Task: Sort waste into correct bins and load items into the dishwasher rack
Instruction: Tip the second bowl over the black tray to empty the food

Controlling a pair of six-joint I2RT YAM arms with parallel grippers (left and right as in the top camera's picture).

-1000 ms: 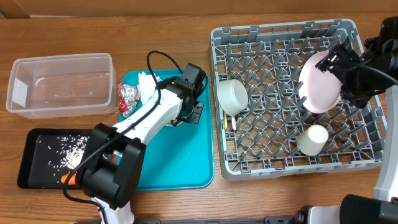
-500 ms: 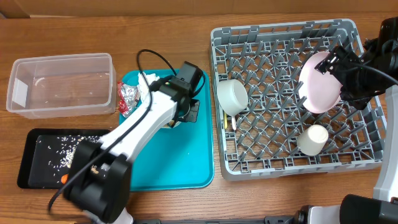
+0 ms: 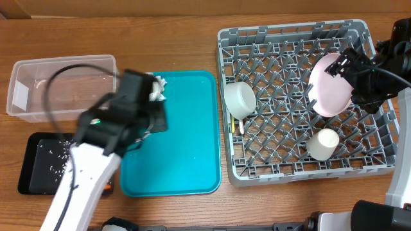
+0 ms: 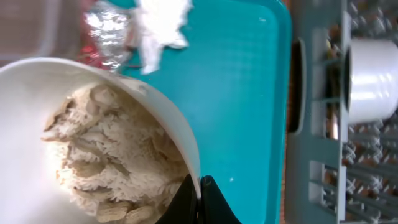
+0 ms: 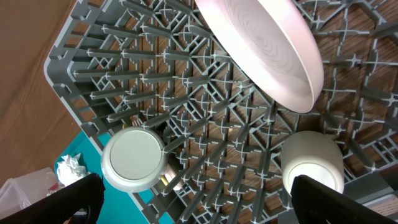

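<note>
My left gripper (image 4: 200,186) is shut on the rim of a small pale bowl (image 4: 37,87) holding pale beige food crumbs (image 4: 112,162). In the overhead view it (image 3: 142,109) hangs over the teal tray's left edge and hides the bowl. The white napkin (image 3: 156,88) and the foil wrapper (image 4: 102,25) lie at the tray's far left corner. My right gripper (image 5: 205,199) is open above the grey rack (image 3: 289,38), beside the pink plate (image 3: 331,85) standing on edge. A second bowl (image 3: 239,99) and the white cup (image 3: 323,144) sit in the rack.
The clear tub (image 3: 38,86) stands at the back left. The black tray (image 3: 45,168), with scattered crumbs, lies in front of it, partly under my left arm. The teal tray (image 3: 186,141) lies between them and the rack. Something yellow (image 3: 232,123) lies under the rack's bowl.
My left arm has swung left off the middle of the teal tray with the bowl in its jaws, towards the tub and black tray. The right arm has not moved.
</note>
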